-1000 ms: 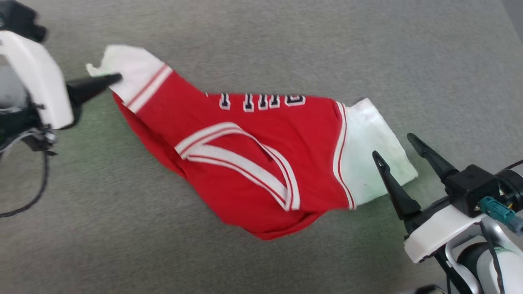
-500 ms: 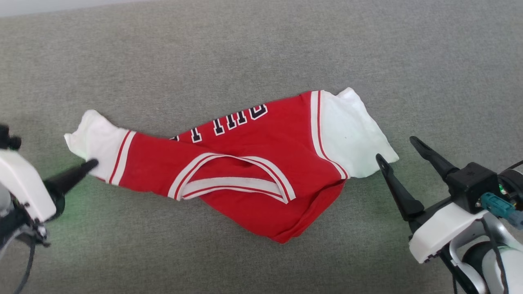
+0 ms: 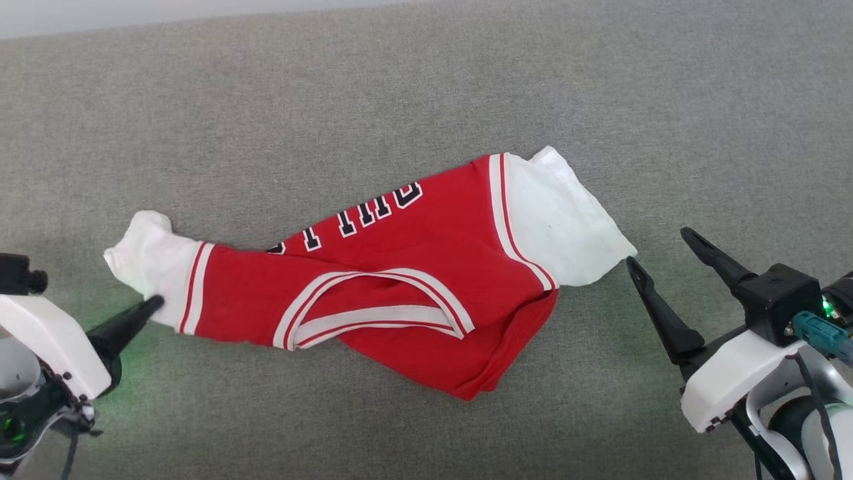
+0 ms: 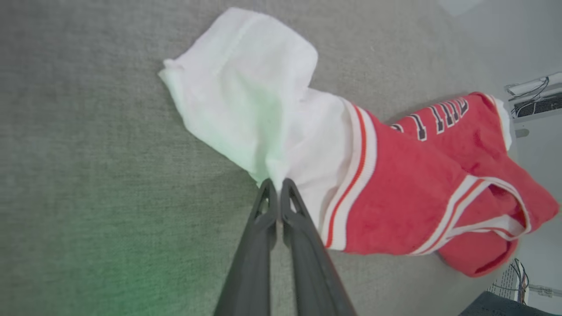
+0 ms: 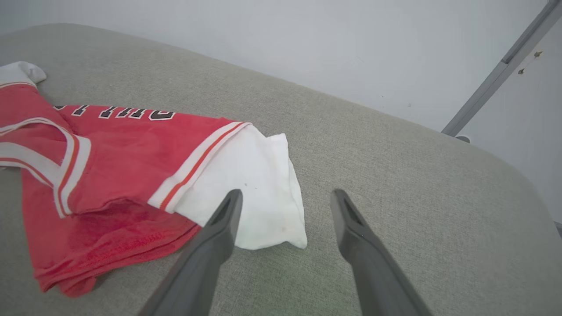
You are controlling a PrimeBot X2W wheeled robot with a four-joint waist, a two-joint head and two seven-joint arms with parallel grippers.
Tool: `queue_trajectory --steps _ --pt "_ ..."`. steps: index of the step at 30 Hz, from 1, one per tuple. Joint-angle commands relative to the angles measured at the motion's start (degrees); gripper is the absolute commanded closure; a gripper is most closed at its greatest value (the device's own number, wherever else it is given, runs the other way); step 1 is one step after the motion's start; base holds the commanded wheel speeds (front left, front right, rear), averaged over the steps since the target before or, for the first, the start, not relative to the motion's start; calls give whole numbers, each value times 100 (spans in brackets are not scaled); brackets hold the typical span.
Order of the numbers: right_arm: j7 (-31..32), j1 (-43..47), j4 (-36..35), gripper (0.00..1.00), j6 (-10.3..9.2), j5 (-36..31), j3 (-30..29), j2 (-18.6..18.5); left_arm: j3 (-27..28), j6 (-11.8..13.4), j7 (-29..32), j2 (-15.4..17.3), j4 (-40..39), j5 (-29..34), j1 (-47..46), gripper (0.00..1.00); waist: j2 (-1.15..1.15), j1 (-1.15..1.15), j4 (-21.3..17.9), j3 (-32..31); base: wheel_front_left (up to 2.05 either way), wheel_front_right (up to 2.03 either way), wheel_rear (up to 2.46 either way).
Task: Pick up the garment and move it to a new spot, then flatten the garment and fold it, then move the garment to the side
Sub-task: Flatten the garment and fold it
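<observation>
The garment [image 3: 413,267] is a red jersey shirt with white sleeves and black lettering, lying crumpled and drawn out sideways on the grey cloth surface [image 3: 400,87]. My left gripper [image 3: 156,303] is shut on the edge of its left white sleeve [image 3: 150,257]. In the left wrist view the gripper [image 4: 275,182] pinches that sleeve [image 4: 246,101], with the garment's red body [image 4: 395,188] trailing to the right. My right gripper [image 3: 658,247] stands open just right of the other white sleeve [image 3: 566,220], not touching it. In the right wrist view that gripper [image 5: 286,193] hovers over this sleeve's corner [image 5: 259,184], with the garment [image 5: 131,149] to its left.
The grey surface's far edge [image 3: 200,20] runs along the top of the head view, with a pale wall behind it. A slanted grey metal post [image 5: 496,74] stands beyond the surface's right end. Cables and a shelf [image 4: 533,96] lie past the garment in the left wrist view.
The head view has shifted. My left gripper, still pinching the white sleeve, has come toward the lower left, and the garment lies more drawn out. The right gripper stays open beside the other sleeve.
</observation>
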Motion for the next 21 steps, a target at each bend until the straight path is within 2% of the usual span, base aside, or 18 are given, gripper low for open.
queue_trajectory --steps 1,8,13,17,21 --pt "15 -15 -10 0 -5 34 -14 -18 125 5 -237 24 -41 13 53 0 0 0 16 -10 0 0 0" --pt "74 -68 64 0 -4 111 -103 -130 646 5 -1460 182 -242 -45 503 0 0 0 54 -53 0 0 0" --pt "338 -238 291 0 -5 306 -122 -386 532 5 -2435 149 -253 695 966 0 0 0 196 -82 0 0 0" --pt "704 -496 539 0 -5 550 -161 -621 549 87 -2704 -301 -69 1571 1014 0 0 0 405 -65 0 0 0" --pt "1102 -844 906 0 -5 831 -175 -880 1141 267 -2725 -1093 -117 2561 1063 0 0 0 656 -13 0 0 0"
